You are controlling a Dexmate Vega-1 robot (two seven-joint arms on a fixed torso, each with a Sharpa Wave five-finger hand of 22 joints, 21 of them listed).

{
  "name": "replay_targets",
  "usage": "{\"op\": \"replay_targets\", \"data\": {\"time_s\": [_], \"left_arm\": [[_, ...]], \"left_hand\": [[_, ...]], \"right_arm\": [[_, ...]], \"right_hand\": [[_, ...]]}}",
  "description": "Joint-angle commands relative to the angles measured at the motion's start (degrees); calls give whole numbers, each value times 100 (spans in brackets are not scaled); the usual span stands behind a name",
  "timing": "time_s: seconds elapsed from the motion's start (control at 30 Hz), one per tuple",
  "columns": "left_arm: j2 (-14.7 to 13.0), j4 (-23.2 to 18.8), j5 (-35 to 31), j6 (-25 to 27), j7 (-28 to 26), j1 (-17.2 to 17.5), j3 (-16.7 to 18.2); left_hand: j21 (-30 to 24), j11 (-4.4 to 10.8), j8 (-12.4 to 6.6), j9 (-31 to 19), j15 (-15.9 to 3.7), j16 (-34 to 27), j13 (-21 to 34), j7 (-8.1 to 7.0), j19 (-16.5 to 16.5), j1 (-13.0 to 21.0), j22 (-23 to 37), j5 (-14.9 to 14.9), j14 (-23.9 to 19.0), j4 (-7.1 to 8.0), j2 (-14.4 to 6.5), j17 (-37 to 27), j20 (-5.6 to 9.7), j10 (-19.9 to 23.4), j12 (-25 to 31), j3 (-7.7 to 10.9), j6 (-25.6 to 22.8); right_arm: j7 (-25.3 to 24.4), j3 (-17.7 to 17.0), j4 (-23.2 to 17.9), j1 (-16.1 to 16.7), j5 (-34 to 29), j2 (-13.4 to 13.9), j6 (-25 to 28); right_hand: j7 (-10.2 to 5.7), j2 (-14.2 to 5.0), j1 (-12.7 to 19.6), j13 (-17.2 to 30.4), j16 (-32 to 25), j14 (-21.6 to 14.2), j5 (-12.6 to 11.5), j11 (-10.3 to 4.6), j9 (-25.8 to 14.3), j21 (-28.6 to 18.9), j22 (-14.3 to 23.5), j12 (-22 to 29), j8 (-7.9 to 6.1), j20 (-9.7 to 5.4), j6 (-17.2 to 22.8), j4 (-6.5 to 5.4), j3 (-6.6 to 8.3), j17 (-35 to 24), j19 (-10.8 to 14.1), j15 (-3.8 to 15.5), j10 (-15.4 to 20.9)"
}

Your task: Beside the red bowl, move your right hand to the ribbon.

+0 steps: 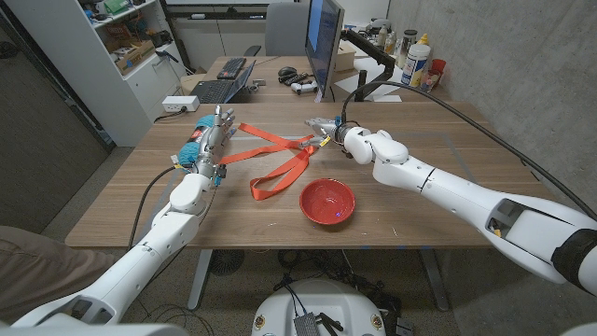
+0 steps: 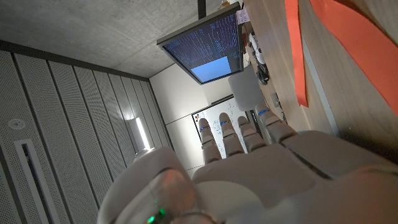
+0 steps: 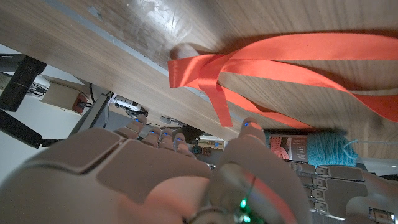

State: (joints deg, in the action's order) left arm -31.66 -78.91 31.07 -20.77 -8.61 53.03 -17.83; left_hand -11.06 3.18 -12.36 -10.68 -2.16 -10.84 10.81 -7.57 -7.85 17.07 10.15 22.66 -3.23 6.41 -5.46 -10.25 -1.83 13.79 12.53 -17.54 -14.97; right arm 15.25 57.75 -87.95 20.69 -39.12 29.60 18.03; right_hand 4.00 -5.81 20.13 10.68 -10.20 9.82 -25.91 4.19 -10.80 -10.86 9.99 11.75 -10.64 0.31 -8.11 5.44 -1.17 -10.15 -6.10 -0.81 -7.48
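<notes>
An orange-red ribbon (image 1: 280,168) lies across the middle of the table, one strand running from near my left hand to a bunched end (image 1: 311,143), the loop reaching down left of the red bowl (image 1: 326,203). My right hand (image 1: 334,132) hovers just behind that bunched end, fingers apart, nothing between them. In the right wrist view the ribbon (image 3: 273,53) lies right beyond my right hand (image 3: 161,171), whose fingertips (image 3: 247,127) come close to a strand. My left hand (image 1: 213,133) stands at the ribbon's other end with its fingers straight; the ribbon (image 2: 367,50) passes beside the left hand (image 2: 261,162).
A teal yarn ball (image 1: 193,147) sits against the outer side of my left hand, also seen as teal yarn (image 3: 323,149). A monitor (image 1: 323,42), a laptop (image 1: 219,89), a black monitor arm (image 1: 373,56) and bottles (image 1: 420,61) crowd the table's far side.
</notes>
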Motion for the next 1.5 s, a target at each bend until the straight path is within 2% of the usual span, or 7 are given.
{"op": "replay_targets", "data": {"time_s": [0.03, 0.27, 0.53, 0.97, 1.07, 1.2, 1.5], "left_arm": [[27, -25, -34, -19, -126, 59, 35], [3, -6, -58, -26, -127, 49, 47], [-4, -32, -65, -7, -114, 57, 32], [-13, -46, -76, 35, -89, 66, -4], [-18, -25, -123, -33, -54, 67, -28], [-2, -41, -89, -14, -33, 67, -35], [-8, -32, -125, -8, -38, 71, -57]], "left_hand": [[-4, 2, 3, -15, -255, 31, 21, 2, 55, 50, 8, -36, 95, -9, -19, -12, 86, -42, -14, 31, 21], [13, 6, 19, -16, -289, 39, 23, 5, 105, 63, 6, -48, 137, -15, -21, -11, 152, -68, -27, 35, 34], [6, -32, 33, -16, -325, 30, 26, 57, 104, 87, 0, -68, 143, -27, -25, -9, 392, -58, -26, 41, 27], [1, -12, 17, -18, -334, 25, 28, 17, 96, 96, -3, -83, 148, -33, -15, -8, 386, -56, -29, 37, -45], [-2, 3, -167, -33, -333, 18, 30, 223, 97, 92, -6, -108, 154, -30, -13, -8, 387, -39, -23, 30, -615], [-4, 24, -26, -31, -334, 15, 31, 73, 92, 102, -6, -116, 155, -36, -8, -8, 388, -38, -26, 29, -333], [-12, 25, -11, -31, -340, 13, 31, 54, 71, 99, -6, -120, 152, -36, 3, -8, 384, -38, -27, 22, -320]], "right_arm": [[206, 113, 208, -133, -12, -63, -136], [214, 198, 444, -240, -21, -146, -259], [236, 245, 638, -314, 10, -217, -296], [132, 280, 919, -412, 121, -360, -239], [84, 290, 856, -397, 108, -342, -211], [109, 313, 830, -416, 87, -343, -141], [58, 302, 829, -445, 106, -348, -82]], "right_hand": [[-4, -16, -56, 7, -13, 367, -1, -31, -9, -23, 16, 6, -25, -20, -32, -16, -3, -12, 15, 11, -74], [-21, -29, -77, 7, -15, 372, 19, -90, -8, -18, 15, 2, -28, -8, -37, -32, -12, -12, 2, 32, -96], [-23, -38, -88, 6, -13, 383, 34, -78, -8, -17, 15, 0, -24, 0, -58, -40, -17, -11, -4, 40, -113], [-44, -37, -129, 6, -25, 363, 74, -41, -7, -21, 14, 18, -59, 12, 19, -62, -41, -10, 4, 17, -86], [-76, -37, -149, 5, -33, 342, 92, -55, -6, -23, 14, 30, -78, 21, 71, -74, -52, -10, 8, 18, -61], [-79, -36, -167, 5, -36, 333, 108, -57, -5, -24, 14, 36, -79, 30, 81, -83, -62, -10, 11, 16, -47], [-56, -28, -195, 5, -37, 329, 133, -47, -5, -25, 14, 42, -85, 40, 108, -97, -79, -11, 15, 12, -35]]}}
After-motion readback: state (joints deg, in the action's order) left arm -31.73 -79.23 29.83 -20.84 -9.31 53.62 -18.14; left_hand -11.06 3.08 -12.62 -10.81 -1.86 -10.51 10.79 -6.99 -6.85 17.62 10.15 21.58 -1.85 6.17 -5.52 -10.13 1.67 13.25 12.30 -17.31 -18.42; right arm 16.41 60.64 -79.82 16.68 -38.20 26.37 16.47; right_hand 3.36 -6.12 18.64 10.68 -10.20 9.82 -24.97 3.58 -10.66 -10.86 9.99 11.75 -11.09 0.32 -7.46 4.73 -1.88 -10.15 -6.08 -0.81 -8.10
